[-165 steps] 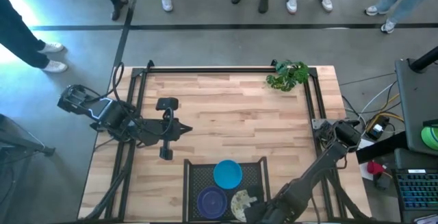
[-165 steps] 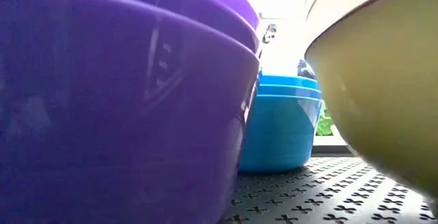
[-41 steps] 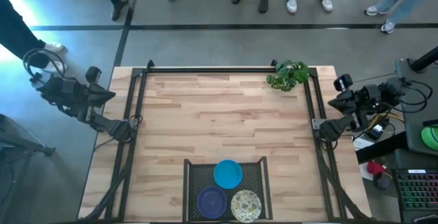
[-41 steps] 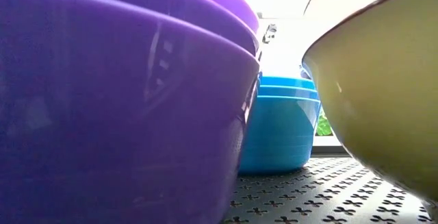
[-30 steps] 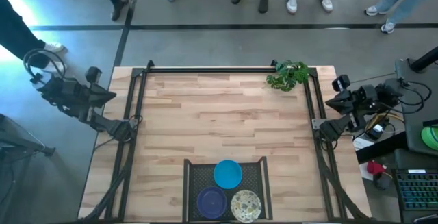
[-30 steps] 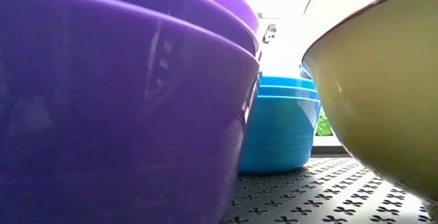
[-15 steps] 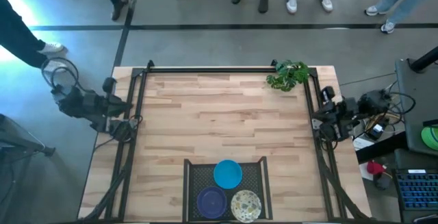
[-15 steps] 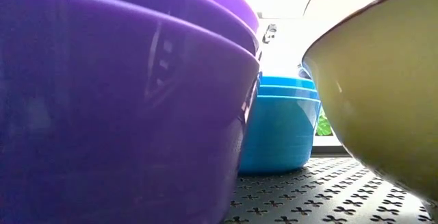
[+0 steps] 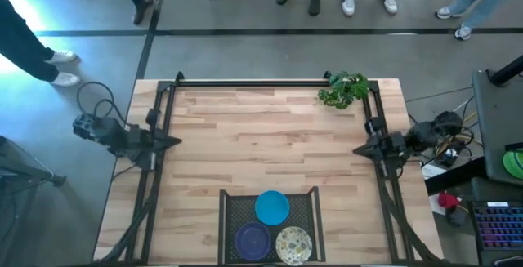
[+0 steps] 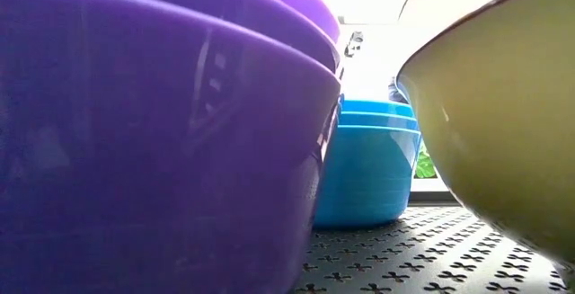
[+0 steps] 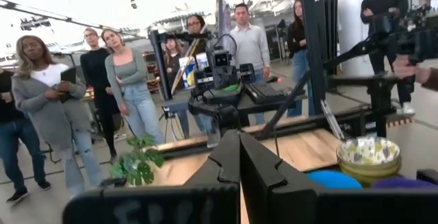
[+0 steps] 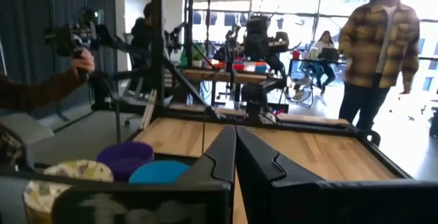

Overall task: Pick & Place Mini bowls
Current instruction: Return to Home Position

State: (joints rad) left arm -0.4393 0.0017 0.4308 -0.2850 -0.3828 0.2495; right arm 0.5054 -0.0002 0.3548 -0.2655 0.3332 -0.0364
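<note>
Wooden table (image 9: 270, 136) carries a black mesh tray (image 9: 232, 210) at its 6 o'clock edge. At 9 o'clock sits the left gripper (image 9: 173, 142), at 3 o'clock the right gripper (image 9: 358, 149), both clenched on nothing. Inside the tray, blue bowls (image 9: 271, 206) stand at 12 o'clock, purple bowls (image 9: 252, 239) at 7, speckled cream bowls (image 9: 293, 244) at 5.

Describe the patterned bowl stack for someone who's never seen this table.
On the table, a black mesh tray sits mid-edge on the side away from the plant. Of its three bowl stacks, the patterned stack stands toward the right arm, beside the purple stack. It alone is cream with green speckles; the blue stack is plain.
</note>
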